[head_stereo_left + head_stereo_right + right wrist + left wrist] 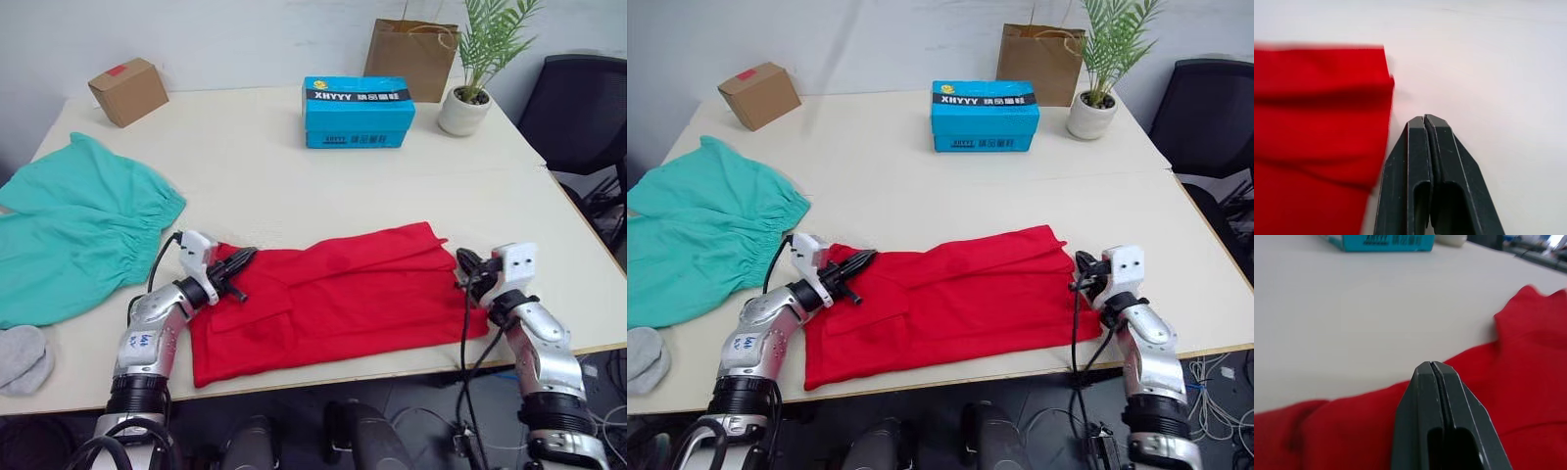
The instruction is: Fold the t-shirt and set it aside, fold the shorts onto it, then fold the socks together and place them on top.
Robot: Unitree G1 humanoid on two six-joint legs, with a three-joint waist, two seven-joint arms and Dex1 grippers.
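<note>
The red t-shirt lies folded into a long band near the table's front edge. My left gripper is shut and rests low over the shirt's left end; in the left wrist view its fingers are pressed together with red cloth behind them and nothing visibly pinched. My right gripper is shut just off the shirt's right edge, over bare table. The teal-green shorts lie spread at the left. The grey socks sit at the front left corner.
At the back stand a cardboard box, a blue box, a brown paper bag and a potted plant. A black office chair is beyond the right edge. Bare tabletop stretches between shirt and boxes.
</note>
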